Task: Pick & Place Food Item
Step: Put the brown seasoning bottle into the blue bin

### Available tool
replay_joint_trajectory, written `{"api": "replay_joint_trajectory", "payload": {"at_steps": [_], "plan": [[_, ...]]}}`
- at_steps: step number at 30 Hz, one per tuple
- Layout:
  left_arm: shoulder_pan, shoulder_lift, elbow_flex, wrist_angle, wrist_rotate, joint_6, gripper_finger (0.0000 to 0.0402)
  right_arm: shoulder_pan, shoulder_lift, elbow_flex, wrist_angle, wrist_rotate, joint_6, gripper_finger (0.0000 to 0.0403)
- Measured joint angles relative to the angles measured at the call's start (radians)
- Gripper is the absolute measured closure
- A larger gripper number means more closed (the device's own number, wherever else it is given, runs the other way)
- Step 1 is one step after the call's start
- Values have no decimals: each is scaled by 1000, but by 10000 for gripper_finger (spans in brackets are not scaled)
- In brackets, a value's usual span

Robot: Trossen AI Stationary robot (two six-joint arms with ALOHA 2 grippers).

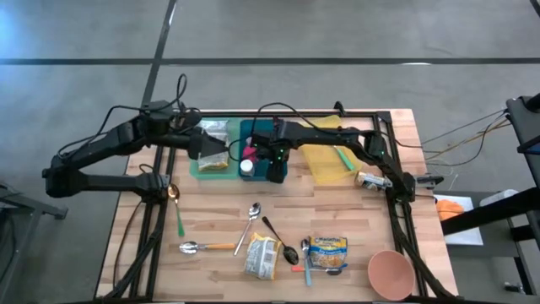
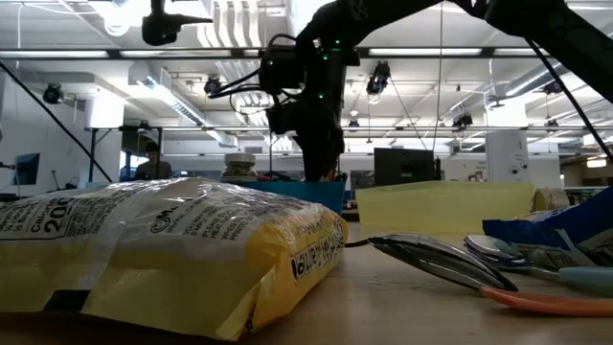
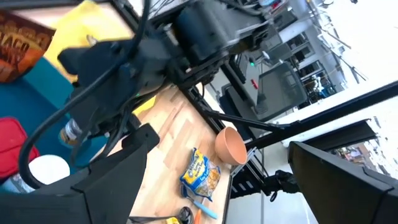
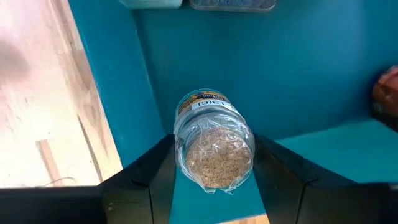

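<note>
A small clear jar of pale grains [image 4: 214, 146] with a yellow label sits between the fingers of my right gripper [image 4: 214, 163], which is shut on it and points down over the blue bin [image 4: 298, 62] at the table's middle. In the high view this gripper [image 1: 274, 162] stands over the bin [image 1: 257, 128]; in the low view it [image 2: 316, 158] dips behind the bin's rim [image 2: 302, 190], which hides the jar. My left gripper [image 1: 207, 145] hovers open over the green tray left of the bin, its fingers [image 3: 134, 149] wide apart around nothing. My right gripper pinches the jar's clear body [image 4: 180, 152] between its two fingers, one on each side. The fingers come from above, pointing down, along the jar. The jar stands on end, one round end facing the wrist. Whether its lower end rests on the bin's floor, I cannot tell.
The bin also holds a food packet, a red thing [image 1: 250, 152] and a white cap [image 1: 246, 167]. A yellow tray [image 1: 325, 160] lies to its right. Nearer: spoons [image 1: 251, 224], a yellow packet [image 1: 261, 256], a blue-and-yellow packet [image 1: 327, 253] and a pink bowl [image 1: 391, 272].
</note>
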Motion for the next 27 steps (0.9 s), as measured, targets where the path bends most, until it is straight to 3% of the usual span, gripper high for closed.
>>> {"api": "replay_joint_trajectory", "payload": {"at_steps": [20,27], "plan": [[0,-30,0,-22,-10,24,5,3,3,-69,27,2,-52,229],[0,-30,0,-25,-14,24,5,3,5,-62,29,-11,-61,180]]}}
